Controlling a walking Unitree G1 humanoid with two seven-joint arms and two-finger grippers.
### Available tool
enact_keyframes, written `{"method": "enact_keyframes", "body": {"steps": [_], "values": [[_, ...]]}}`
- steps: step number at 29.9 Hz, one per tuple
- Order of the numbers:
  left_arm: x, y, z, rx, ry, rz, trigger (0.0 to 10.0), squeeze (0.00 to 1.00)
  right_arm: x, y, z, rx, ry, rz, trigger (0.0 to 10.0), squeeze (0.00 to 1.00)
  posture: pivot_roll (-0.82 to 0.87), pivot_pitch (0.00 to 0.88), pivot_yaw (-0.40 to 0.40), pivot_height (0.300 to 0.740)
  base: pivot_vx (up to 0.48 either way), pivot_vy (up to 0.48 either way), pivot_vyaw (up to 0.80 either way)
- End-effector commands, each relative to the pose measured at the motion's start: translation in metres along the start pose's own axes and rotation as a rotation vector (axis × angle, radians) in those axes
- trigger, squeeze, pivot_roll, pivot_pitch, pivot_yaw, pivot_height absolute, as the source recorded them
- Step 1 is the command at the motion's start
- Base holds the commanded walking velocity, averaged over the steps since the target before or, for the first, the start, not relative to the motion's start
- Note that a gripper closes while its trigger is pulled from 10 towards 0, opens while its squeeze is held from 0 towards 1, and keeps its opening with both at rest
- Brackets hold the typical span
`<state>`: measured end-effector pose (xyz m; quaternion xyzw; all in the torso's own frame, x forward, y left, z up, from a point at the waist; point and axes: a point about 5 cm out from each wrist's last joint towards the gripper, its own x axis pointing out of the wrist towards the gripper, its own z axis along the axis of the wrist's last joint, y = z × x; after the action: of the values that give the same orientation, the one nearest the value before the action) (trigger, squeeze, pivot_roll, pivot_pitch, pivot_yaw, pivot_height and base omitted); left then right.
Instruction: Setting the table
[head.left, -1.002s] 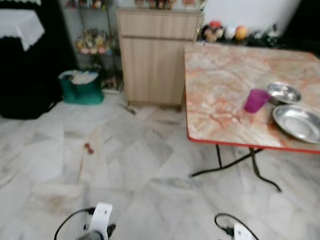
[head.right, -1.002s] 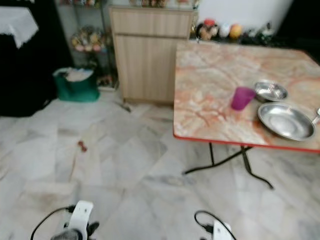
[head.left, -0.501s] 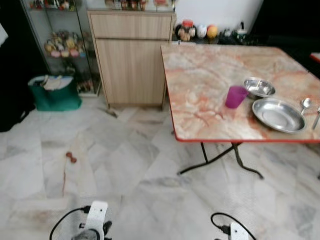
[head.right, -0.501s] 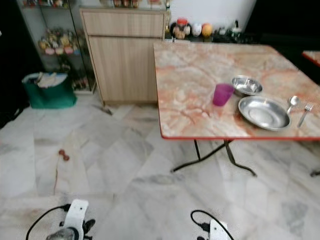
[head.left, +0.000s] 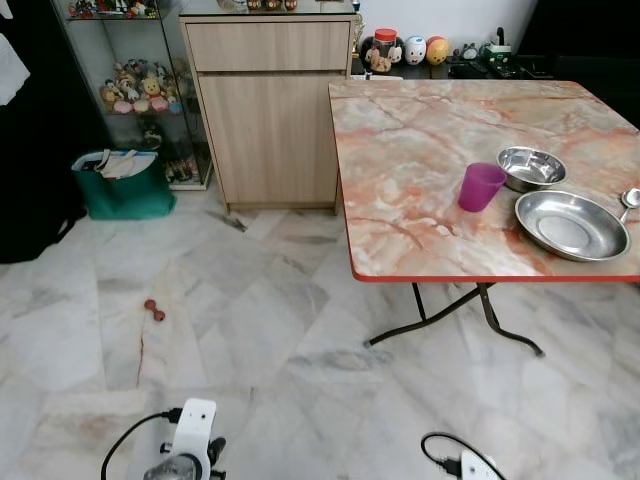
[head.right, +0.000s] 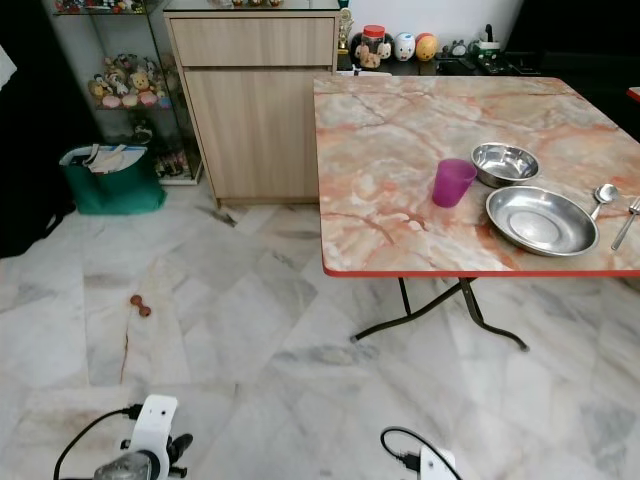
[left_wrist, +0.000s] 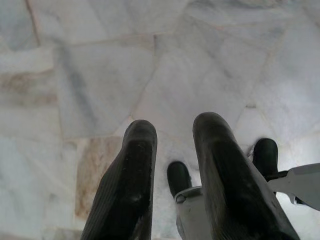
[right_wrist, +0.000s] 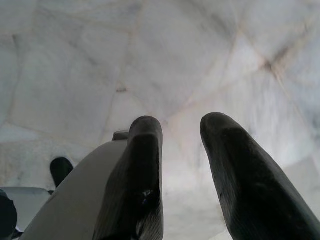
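- Table (head.right: 400, 150) with purple cup (head.right: 453, 182), bowl (head.right: 504, 163) and plate (head.right: 541, 219) lies ahead-right of you, nearer your right arm.
- Left gripper (left_wrist: 172, 150) and right gripper (right_wrist: 181, 145) hang over the floor, fingers parted, holding nothing.

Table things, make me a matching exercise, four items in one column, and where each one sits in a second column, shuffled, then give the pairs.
Items
1. purple cup
2. small steel bowl
3. large steel plate
4. spoon

Places
A. nearest the table's front red edge, between cup and cutlery
B. behind the plate, just right of the cup
C. right of the plate, beside the fork
D. left of both steel dishes, nearest the table's left edge

Pairs: 1-D, 2-B, 3-A, 4-C
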<state>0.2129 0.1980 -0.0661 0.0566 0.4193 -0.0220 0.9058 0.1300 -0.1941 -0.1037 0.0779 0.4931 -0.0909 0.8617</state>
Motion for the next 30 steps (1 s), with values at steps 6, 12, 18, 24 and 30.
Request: {"method": "enact_keyframes", "body": {"steps": [6, 12, 18, 24, 30], "values": [[0.0, 0.0, -0.002, -0.017, 0.014, 0.004, 10.0, 0.0, -0.001, -0.01, 0.002, 0.01, -0.022, -0.026, 10.0, 0.0, 0.05, 0.0, -0.027, 0.74, 0.0, -0.48, 0.0], [0.001, -0.003, 0.0, -0.018, 0.009, -0.003, 10.0, 0.0, 0.0, -0.009, 0.008, 0.011, -0.029, -0.023, 10.0, 0.0, 0.04, 0.0, -0.027, 0.74, 0.0, -0.477, 0.0], [0.001, -0.005, 0.001, -0.014, 0.003, -0.012, 10.0, 0.0, 0.0, -0.009, 0.008, 0.013, -0.032, -0.024, 10.0, 0.0, 0.04, 0.0, -0.027, 0.74, 0.0, -0.476, 0.0], [0.002, -0.008, 0.005, -0.005, -0.008, -0.023, 10.0, 0.0, 0.0, -0.009, 0.009, 0.014, -0.035, -0.021, 10.0, 0.0, 0.04, 0.0, -0.027, 0.74, 0.0, -0.477, 0.0], [0.002, -0.008, 0.007, -0.003, -0.013, -0.025, 10.0, 0.0, 0.0, -0.008, 0.008, 0.022, -0.029, -0.02, 10.0, 0.0, 0.04, 0.0, -0.027, 0.74, 0.0, -0.472, -0.2]]}}
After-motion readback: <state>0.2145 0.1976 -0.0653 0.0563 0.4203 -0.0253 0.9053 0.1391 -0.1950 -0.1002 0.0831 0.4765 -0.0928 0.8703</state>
